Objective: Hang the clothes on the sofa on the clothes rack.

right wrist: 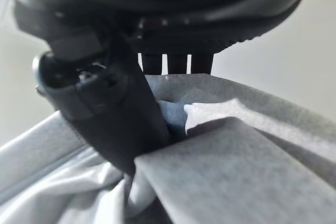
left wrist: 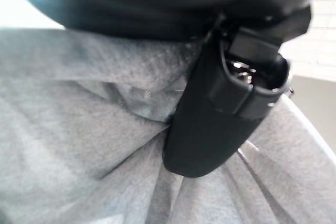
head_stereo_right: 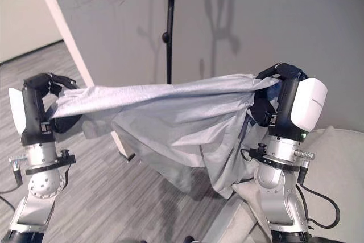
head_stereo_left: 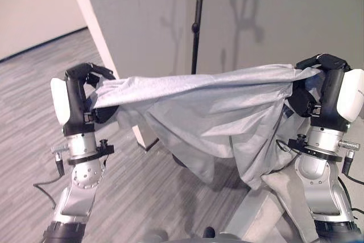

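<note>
The left hand [head_stereo_left: 79, 92] was raised at the left, its fingers curled round one end of a grey garment [head_stereo_left: 210, 112]. The cloth stretched across in the air between both hands and sagged in folds below. Behind it stood the thin black rack pole [head_stereo_left: 197, 21]. The right hand [head_stereo_left: 327, 86] clutched the other end, above the pale sofa [head_stereo_right: 335, 163].

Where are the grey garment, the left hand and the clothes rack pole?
grey garment [head_stereo_left: 205, 103], left eye view, stretched middle of the cloth.
left hand [head_stereo_left: 79, 83], left eye view, its dark back.
clothes rack pole [head_stereo_left: 197, 21], left eye view, the shaft.
</note>
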Robot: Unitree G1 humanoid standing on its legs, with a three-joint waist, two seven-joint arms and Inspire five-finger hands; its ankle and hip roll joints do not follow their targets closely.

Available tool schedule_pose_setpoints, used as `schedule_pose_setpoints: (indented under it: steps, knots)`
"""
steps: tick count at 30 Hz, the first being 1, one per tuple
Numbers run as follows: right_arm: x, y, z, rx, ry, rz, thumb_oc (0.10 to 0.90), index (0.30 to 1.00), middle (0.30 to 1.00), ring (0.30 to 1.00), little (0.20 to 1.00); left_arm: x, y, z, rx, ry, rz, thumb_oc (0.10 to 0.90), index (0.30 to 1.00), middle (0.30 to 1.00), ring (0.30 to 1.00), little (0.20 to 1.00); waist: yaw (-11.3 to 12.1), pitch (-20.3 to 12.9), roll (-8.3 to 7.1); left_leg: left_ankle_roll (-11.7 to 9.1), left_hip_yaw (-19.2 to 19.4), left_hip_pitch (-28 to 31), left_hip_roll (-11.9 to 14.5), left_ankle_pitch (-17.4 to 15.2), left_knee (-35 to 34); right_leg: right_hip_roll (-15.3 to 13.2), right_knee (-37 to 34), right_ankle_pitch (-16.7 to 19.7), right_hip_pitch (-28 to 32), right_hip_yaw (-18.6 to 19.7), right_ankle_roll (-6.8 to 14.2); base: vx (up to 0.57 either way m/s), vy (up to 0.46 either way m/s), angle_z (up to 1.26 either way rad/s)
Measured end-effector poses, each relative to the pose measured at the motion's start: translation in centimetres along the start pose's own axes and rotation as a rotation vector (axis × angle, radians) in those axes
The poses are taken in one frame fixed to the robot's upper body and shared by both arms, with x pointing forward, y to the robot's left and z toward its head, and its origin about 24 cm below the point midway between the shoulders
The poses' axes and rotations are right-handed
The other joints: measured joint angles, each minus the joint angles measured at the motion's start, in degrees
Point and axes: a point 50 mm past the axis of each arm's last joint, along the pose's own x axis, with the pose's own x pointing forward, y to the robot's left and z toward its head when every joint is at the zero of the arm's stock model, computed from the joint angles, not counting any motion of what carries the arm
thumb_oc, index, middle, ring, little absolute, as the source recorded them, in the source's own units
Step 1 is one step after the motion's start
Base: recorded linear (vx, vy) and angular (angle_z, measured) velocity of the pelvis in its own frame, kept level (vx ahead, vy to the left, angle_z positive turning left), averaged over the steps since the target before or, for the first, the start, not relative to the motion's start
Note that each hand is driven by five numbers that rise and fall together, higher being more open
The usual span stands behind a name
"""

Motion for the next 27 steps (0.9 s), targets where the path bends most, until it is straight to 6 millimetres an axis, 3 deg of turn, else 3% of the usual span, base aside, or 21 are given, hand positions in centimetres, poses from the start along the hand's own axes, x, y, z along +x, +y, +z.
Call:
schedule_pose_setpoints:
  steps: [2, 3, 5, 6, 7, 8, 9, 12, 13, 15, 20, 27]
  knots:
    - [0.4, 0.5, 0.0, 0.016, -0.007, 0.0, 0.4, 0.3, 0.3, 0.3, 0.3, 0.4, 0.0, -0.3, 0.006, -0.004, 0.01, 0.4, 0.3, 0.3, 0.3, 0.3, 1.1, 0.8, -1.36, -0.5, -0.5, -5.8, 0.9, -0.3, 10.7, -0.4, -2.2, 0.0, 1.4, 0.7, -2.0, 0.09, 0.154, 0.01]
    - [0.4, 1.0, 0.1, 0.051, 0.001, 0.013, 0.4, 0.3, 0.3, 0.3, 0.3, 0.7, 0.3, -0.5, 0.026, -0.009, 0.017, 0.4, 0.3, 0.3, 0.3, 0.3, 1.8, 0.8, -2.73, 2.0, 0.3, -6.4, 3.7, -2.8, 6.0, -0.7, -3.8, 0.6, 1.5, 0.3, -1.4, 0.15, 0.256, 0.0]
    - [0.5, 1.1, 0.3, 0.062, -0.013, 0.013, 0.4, 0.3, 0.3, 0.3, 0.3, 1.0, 0.7, -0.5, 0.042, -0.021, 0.029, 0.4, 0.3, 0.3, 0.3, 0.3, 2.1, 0.8, -3.19, 1.9, -0.3, -6.5, 7.1, -2.5, -0.3, -0.7, -3.5, 0.7, 1.1, -0.2, -1.3, 0.15, 0.244, -0.06]
    - [0.7, 1.6, 0.3, 0.073, -0.016, 0.013, 0.4, 0.3, 0.3, 0.3, 0.3, 1.6, 1.0, -0.5, 0.072, -0.043, 0.026, 0.4, 0.3, 0.3, 0.3, 0.3, 2.3, 0.3, -3.44, 2.0, -1.4, -5.1, 9.9, -2.3, -8.1, -0.7, -3.7, 0.6, 0.8, 0.5, -0.6, 0.14, 0.227, -0.07]
    - [1.0, 1.7, 0.3, 0.069, -0.024, 0.012, 0.4, 0.3, 0.3, 0.3, 0.3, 2.3, 1.1, -0.3, 0.101, -0.066, 0.025, 0.4, 0.3, 0.3, 0.3, 0.3, 2.1, 0.3, -3.44, 0.5, -2.2, -4.1, 10.6, -1.4, -12.2, -0.7, -4.2, 1.2, 0.8, 1.0, 0.4, 0.22, 0.32, -0.06]
    - [1.4, 1.6, 0.2, 0.057, -0.034, 0.012, 0.4, 0.3, 0.3, 0.3, 0.3, 2.8, 1.1, -0.1, 0.12, -0.088, 0.03, 0.4, 0.3, 0.3, 0.3, 0.3, 2.3, 0.1, -2.79, 0.3, -3.2, -3.0, 11.1, -1.4, -16.1, -0.9, -4.4, 1.3, 0.4, 0.9, 0.6, 0.2, 0.253, -0.05]
    - [1.9, 1.1, 0.0, 0.021, -0.052, 0.004, 0.4, 0.3, 0.3, 0.3, 0.3, 3.8, 1.0, 0.5, 0.145, -0.142, 0.044, 0.4, 0.3, 0.3, 0.3, 0.3, 2.0, -0.1, -1.39, -0.4, -1.7, -0.6, 10.8, 2.0, -21.1, -2.1, -5.4, 2.3, 1.3, 1.0, 2.7, 0.21, 0.24, 0.02]
    - [2.1, 1.1, 0.1, 0.019, -0.052, -0.003, 0.4, 0.3, 0.3, 0.3, 0.3, 5.4, 1.9, 1.7, 0.215, -0.236, 0.056, 0.4, 0.3, 0.3, 0.3, 0.3, 1.8, -0.8, -2.95, 0.1, 0.7, 3.2, 6.4, 8.4, -25.0, -6.6, -7.1, 2.8, 3.9, 2.0, 4.3, 0.13, 0.16, -0.04]
    - [2.3, 1.1, 0.3, 0.025, -0.059, -0.014, 0.4, 0.3, 0.3, 0.3, 0.3, 6.3, 2.7, 2.3, 0.257, -0.292, 0.069, 0.4, 0.3, 0.3, 0.3, 0.3, 2.0, -2.1, -4.34, 0.8, 1.4, 4.1, 3.9, 8.8, -26.1, -9.0, -8.2, 3.3, 4.7, 2.3, 5.0, 0.12, 0.161, 0.03]
    - [3.6, 1.4, 0.5, -0.005, -0.085, -0.039, 0.4, 0.3, 0.3, 0.3, 0.3, 7.7, 3.7, 3.0, 0.299, -0.345, 0.098, 0.4, 0.3, 0.3, 0.3, 0.3, 2.2, -2.7, -5.44, 2.3, 2.2, 5.8, 2.0, 9.3, -27.4, -10.4, -7.7, 4.1, 5.3, 2.1, 5.7, 0.12, 0.159, 0.0]
    - [7.0, 2.3, 1.2, 0.004, -0.097, -0.116, 0.4, 0.3, 0.3, 0.3, 0.3, 10.2, 3.5, 3.3, 0.323, -0.378, 0.123, 0.4, 0.3, 0.3, 0.3, 0.3, 2.8, -2.9, -5.55, 3.3, 3.9, 9.9, 1.1, 9.3, -30.2, -11.1, -8.2, 5.6, 6.7, 2.5, 8.1, 0.08, 0.12, -0.13]
    - [7.5, 1.7, -0.8, -0.144, -0.046, -0.122, 0.4, 0.3, 0.3, 0.3, 0.3, 9.1, 0.4, 2.6, 0.303, -0.365, -0.034, 0.4, 0.3, 0.3, 0.3, 0.3, 1.5, -2.8, -4.45, 3.3, 5.6, 12.0, 1.3, 8.5, -30.3, -10.8, -7.7, 5.6, 7.6, 3.5, 9.0, 0.06, 0.164, -0.17]
